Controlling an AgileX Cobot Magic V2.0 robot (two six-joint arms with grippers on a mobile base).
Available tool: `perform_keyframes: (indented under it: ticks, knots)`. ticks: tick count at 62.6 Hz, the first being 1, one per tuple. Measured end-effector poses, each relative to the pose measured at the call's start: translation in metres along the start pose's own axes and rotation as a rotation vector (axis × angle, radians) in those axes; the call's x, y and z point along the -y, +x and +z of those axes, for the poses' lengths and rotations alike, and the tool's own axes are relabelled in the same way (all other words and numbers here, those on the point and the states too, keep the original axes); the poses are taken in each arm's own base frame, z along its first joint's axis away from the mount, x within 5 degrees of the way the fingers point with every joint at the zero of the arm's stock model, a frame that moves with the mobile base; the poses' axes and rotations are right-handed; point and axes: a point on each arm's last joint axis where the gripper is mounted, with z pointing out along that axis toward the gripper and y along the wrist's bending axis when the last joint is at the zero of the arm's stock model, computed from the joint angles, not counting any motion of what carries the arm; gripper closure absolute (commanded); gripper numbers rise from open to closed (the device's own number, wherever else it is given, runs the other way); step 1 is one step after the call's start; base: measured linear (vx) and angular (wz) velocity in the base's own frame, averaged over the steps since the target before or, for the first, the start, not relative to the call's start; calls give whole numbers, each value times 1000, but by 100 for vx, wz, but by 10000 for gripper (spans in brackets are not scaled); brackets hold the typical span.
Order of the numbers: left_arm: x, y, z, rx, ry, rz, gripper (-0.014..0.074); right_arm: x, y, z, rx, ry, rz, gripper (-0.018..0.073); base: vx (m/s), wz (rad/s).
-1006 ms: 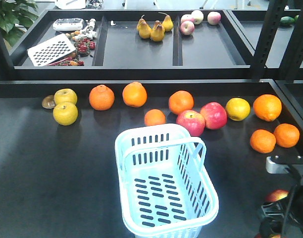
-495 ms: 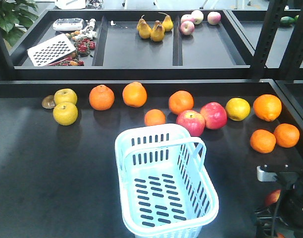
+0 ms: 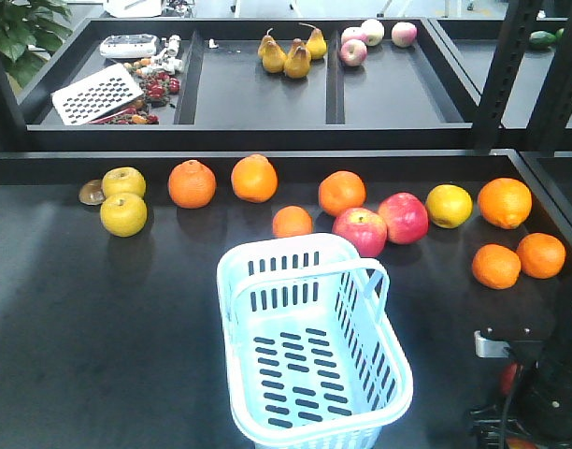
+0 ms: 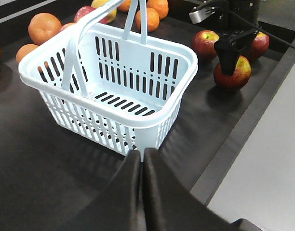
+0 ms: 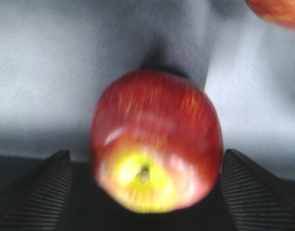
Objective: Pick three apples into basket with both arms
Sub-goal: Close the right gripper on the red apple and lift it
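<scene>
R pincer (image 5: 146,154) is spread wide astride an apple (image 5: 154,139) on the worktop (image 4: 36,159). L pincer (image 4: 142,166) is pressed closed, empty, near the basket (image 4: 176,82). A 2nd apple (image 4: 206,42) and 3rd apple (image 4: 261,45) are seen close by.

The right arm (image 3: 559,404) is matte black, with a bare silver-grey metal bracket (image 3: 492,345) at its left edge, a thin black cable (image 3: 504,404) hanging beside it and small pale screw heads on the housing. Its fingers (image 5: 256,192) carry black pads with fine diagonal ribbing. The left gripper (image 4: 142,154) has smooth, plain black fingers (image 4: 159,192) that narrow toward their tips.
</scene>
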Motion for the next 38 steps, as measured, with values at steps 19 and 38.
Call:
perform_keyframes:
  ticks: [19,38]
  knots:
    - [0,0,0,0,0,0,604,1,-6,10,5,5,30,17,0,0]
    - [0,0,0,0,0,0,604,1,-6,10,2,2,33,361,0,0]
